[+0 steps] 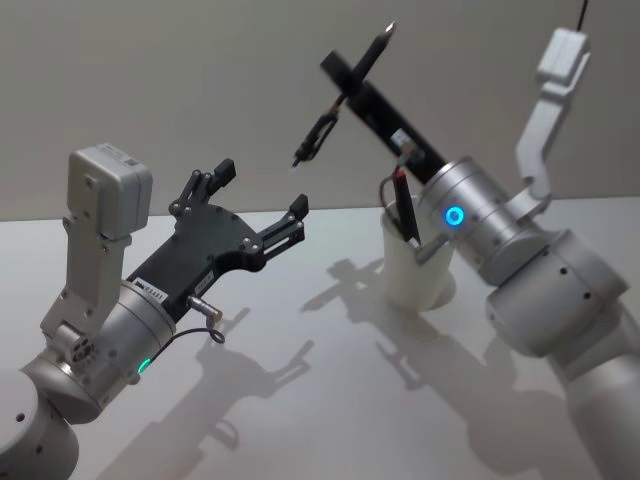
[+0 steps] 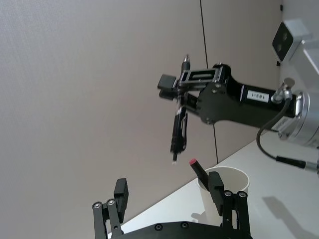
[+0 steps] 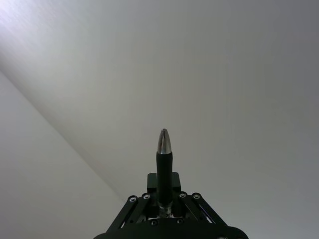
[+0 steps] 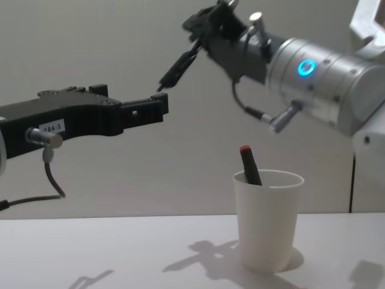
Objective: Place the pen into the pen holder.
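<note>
Head view: two robot arms are raised above a white table, with a plain white paper cup, the pen holder, standing upright on the table to the robot's right of centre. The right gripper is lifted high above the table, up and to the left of the cup, its black fingers closed on a dark pen. The pen crosses between the fingertips at a slant, its silver-tipped end sticking up past the fingers and its clip end hanging down toward the left gripper. In the right wrist view the pen stands straight out from between the closed fingers, pinched near its middle. The left gripper hovers in the air at the left, well apart from the cup, its fingers spread wide and holding nothing; the pen's lower tip hangs just above and between them without touching. A second, red-capped pen already leans inside the cup, its cap poking above the rolled rim.
</note>
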